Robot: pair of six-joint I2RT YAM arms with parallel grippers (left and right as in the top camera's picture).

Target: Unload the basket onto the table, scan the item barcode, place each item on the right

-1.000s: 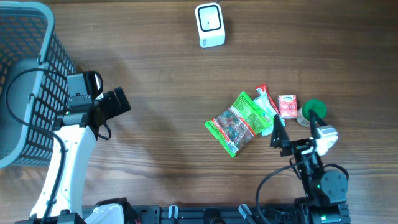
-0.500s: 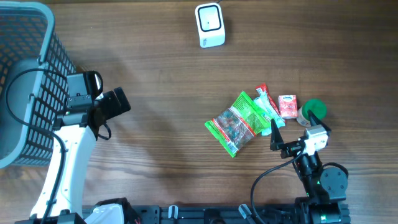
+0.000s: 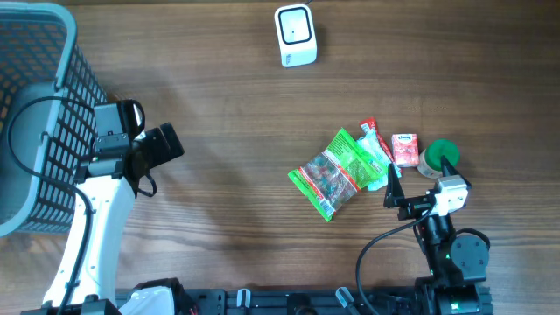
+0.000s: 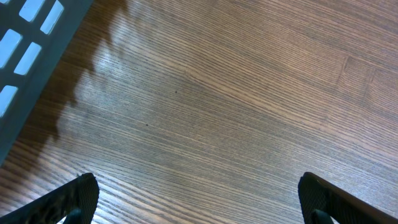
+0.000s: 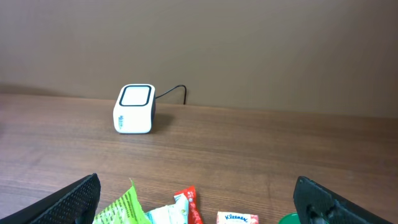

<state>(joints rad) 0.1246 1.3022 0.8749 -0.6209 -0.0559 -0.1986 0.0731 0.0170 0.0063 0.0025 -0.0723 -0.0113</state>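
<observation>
A white barcode scanner (image 3: 295,35) stands at the back of the table, and shows upright near the wall in the right wrist view (image 5: 134,109). A green snack bag (image 3: 337,173), a red-and-white packet (image 3: 374,144), a small red tissue pack (image 3: 404,149) and a green-lidded item (image 3: 440,156) lie in a cluster at the right. My right gripper (image 3: 422,178) hovers open just in front of this cluster and holds nothing; its view catches the bag (image 5: 124,208) and tissue pack (image 5: 236,218) low between its fingers (image 5: 81,196). My left gripper (image 3: 173,144) is open over bare wood at the left.
A blue-grey mesh basket (image 3: 35,105) fills the far left, and its corner shows in the left wrist view (image 4: 31,50). A cable runs from the scanner to the wall. Bare wooden tabletop (image 3: 236,131) lies between the two arms.
My right gripper has shifted slightly, turning and sinking a little and then settling. The left arm and all items have stayed put.
</observation>
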